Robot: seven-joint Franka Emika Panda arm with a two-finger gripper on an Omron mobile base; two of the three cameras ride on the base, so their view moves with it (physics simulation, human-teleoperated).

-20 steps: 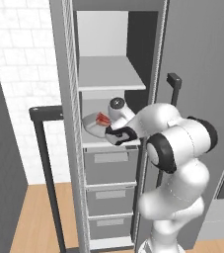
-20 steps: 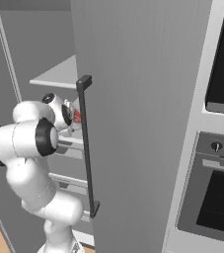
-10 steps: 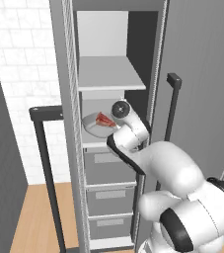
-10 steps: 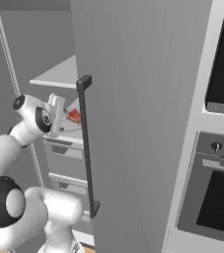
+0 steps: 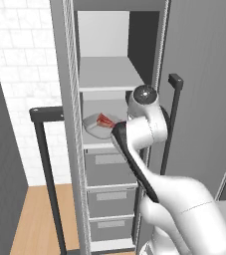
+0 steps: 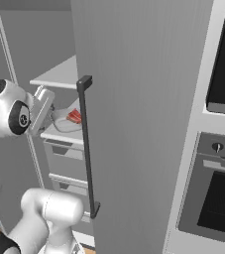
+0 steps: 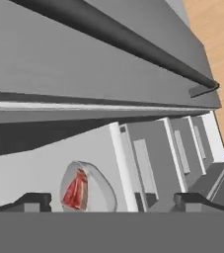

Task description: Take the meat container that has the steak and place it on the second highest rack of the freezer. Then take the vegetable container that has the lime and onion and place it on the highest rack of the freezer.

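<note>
Freezer [image 5: 69, 149] door open. Meat tub [image 5: 98, 128] w/ steak [image 5: 103, 120] sits on lower of the two pale shelves, just above the grey drawers [image 5: 109, 167]; upper shelf [image 5: 109, 74] bare. Same tub in right base view [image 6: 67, 121], steak [image 6: 74, 116] inside, just left of the long dark door handle [image 6: 86, 149]. Tool [image 7: 111, 201] jaws wide, nothing between them; fingertips [image 7: 32, 201] apart at bottom of hand view. Tub [image 7: 91, 190] lies betw. the tips but beyond them, not touching. Steak [image 7: 76, 190] flat in tub. Arm's wrist near shelf front, beside tub. Black ovens [image 6: 218, 149] to the right.
</note>
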